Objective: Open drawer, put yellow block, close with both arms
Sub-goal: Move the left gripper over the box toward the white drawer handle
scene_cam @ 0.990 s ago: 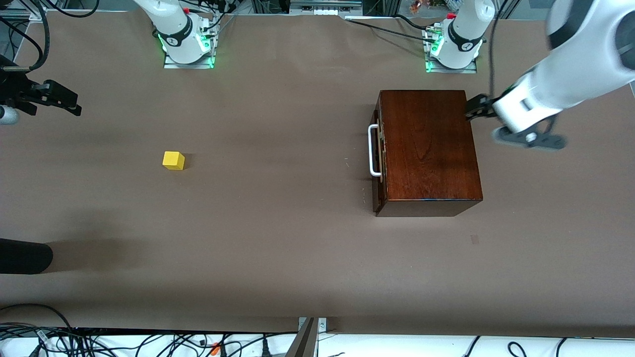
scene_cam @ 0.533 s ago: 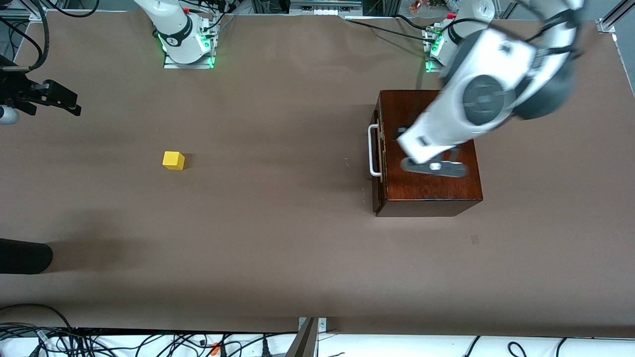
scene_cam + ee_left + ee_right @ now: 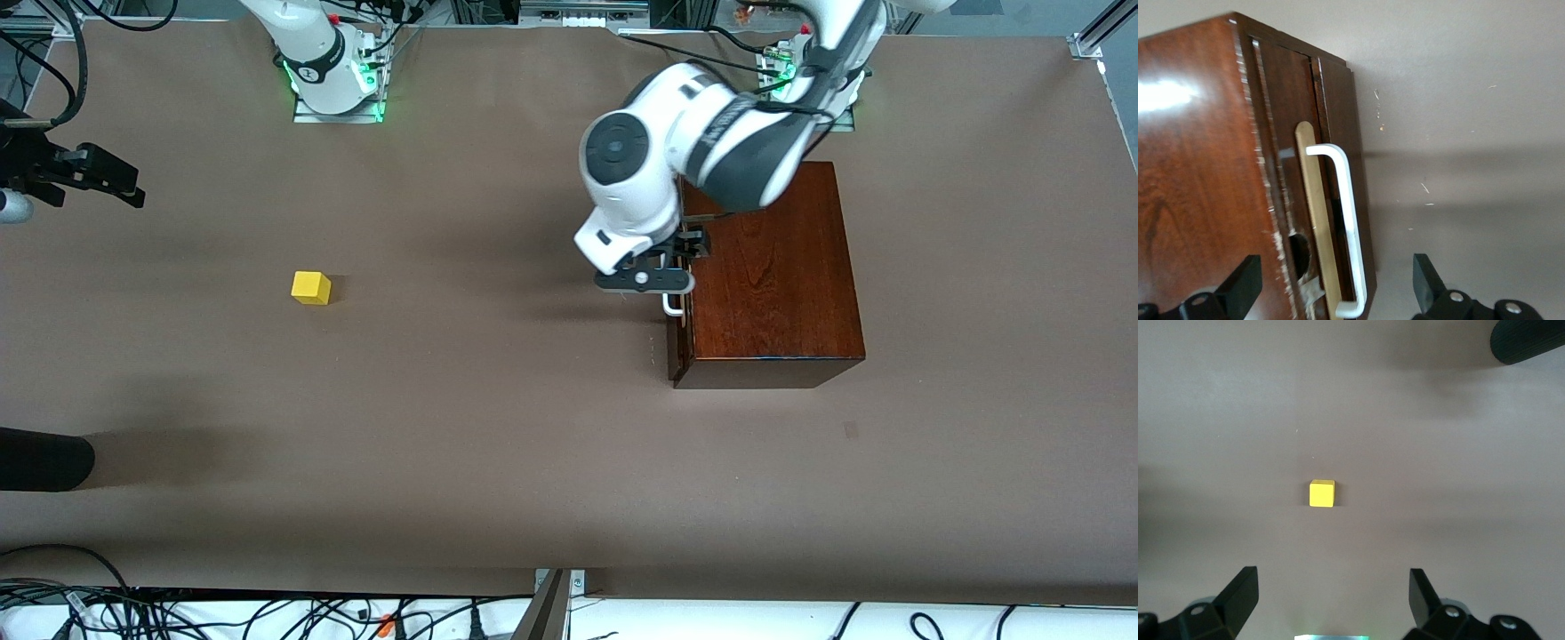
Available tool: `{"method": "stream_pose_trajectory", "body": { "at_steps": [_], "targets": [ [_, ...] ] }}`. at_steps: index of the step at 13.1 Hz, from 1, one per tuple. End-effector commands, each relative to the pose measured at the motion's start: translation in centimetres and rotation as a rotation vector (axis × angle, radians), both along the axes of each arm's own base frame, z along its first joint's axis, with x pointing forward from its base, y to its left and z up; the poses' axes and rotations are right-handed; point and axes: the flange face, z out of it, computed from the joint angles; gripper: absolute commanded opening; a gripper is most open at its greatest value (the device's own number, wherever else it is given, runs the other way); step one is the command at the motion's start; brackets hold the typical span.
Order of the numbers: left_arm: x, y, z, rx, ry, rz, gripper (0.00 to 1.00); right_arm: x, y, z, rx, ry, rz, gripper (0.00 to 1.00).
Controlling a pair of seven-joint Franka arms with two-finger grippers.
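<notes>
Drawer (image 3: 680, 293) first: you see it shut, its dark front flush in the wooden box (image 3: 769, 267), which sits on the table (image 3: 498, 427) toward the left arm's end, and its white handle (image 3: 1345, 227) stands clear of the front. Your left gripper (image 3: 669, 267) hangs over that handle, at the box's drawer face. In the left wrist view its fingers (image 3: 1428, 283) are spread wide, one over the box's top edge and one over bare table in front of the drawer, with the handle between them and nothing held (no contact with the bar shows there).

The yellow block (image 3: 311, 288) lies on the table well apart from the box, in front of the drawer and toward the right arm's end, about as near the front camera as the handle. It sits flat with bare table all around.

Your right gripper (image 3: 98, 178) waits at the right arm's end, still farther from the box than the block is. The right wrist view shows its fingers (image 3: 1238, 597) wide apart and empty, and the block (image 3: 1322, 493) in sight between them, well apart from both tips.
</notes>
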Motion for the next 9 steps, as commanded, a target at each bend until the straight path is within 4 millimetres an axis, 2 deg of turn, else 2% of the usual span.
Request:
{"method": "stream_pose_trajectory", "body": {
  "at_steps": [1, 3, 5, 9],
  "targets": [
    [-0.3, -1.8, -2.8, 0.057, -0.038, -0.044, 1.0, 0.0, -0.2, 0.7, 0.003, -0.014, -0.013, 1.0],
    [-0.9, -2.7, -5.0, 0.065, -0.045, -0.026, 1.0, 0.0, -0.2, 0.7, 0.003, -0.012, -0.013, 1.0],
    [-0.9, -2.8, -6.4, 0.102, -0.064, -0.031, 1.0, 0.0, -0.2, 0.7, 0.003, -0.012, -0.013, 1.0],
    [-0.7, -2.5, -8.0, 0.123, -0.084, -0.021, 1.0, 0.0, -0.2, 0.7, 0.003, -0.014, -0.013, 1.0]
  ]
}}
